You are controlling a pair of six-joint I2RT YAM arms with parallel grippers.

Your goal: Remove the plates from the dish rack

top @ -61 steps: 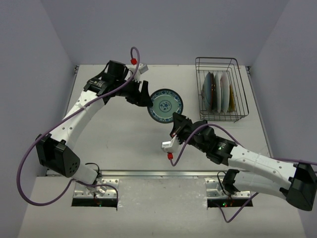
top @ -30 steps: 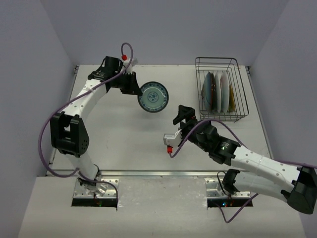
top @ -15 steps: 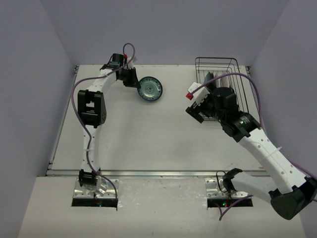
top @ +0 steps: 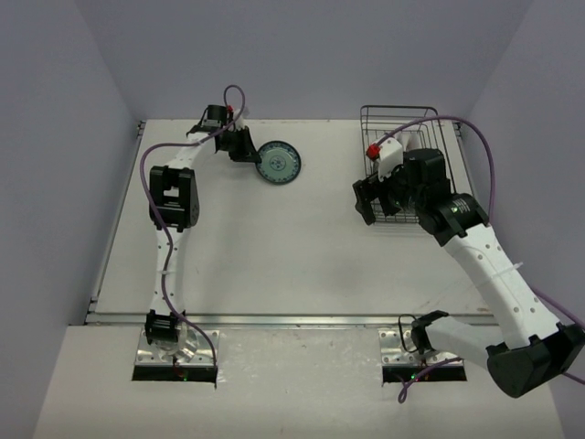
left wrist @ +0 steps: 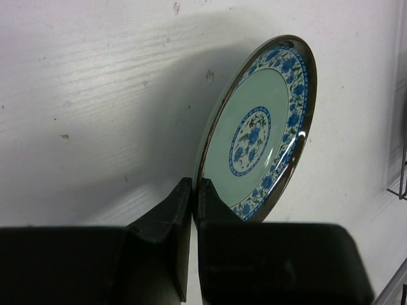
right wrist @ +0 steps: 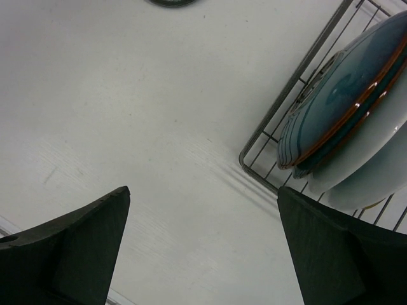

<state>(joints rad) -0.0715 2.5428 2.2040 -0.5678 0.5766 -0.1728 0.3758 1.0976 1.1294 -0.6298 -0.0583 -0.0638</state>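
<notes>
Teal-patterned plate [left wrist: 267, 127] pinched at its rim by left hand [left wrist: 194, 190]; right hand [right wrist: 202, 190] gapes beside dish rack [top: 402, 114]

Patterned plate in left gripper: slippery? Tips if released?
Probably slippery: the patterned plate shows a glossy, glaring rim. Looks rigid, likely breakable. The left gripper pinches only its edge, plate tilted, so it may flop flat on release.

White arms [top: 498, 270], black joints [top: 172, 197], purple cables [top: 437, 117], red connectors [top: 373, 150].
</notes>
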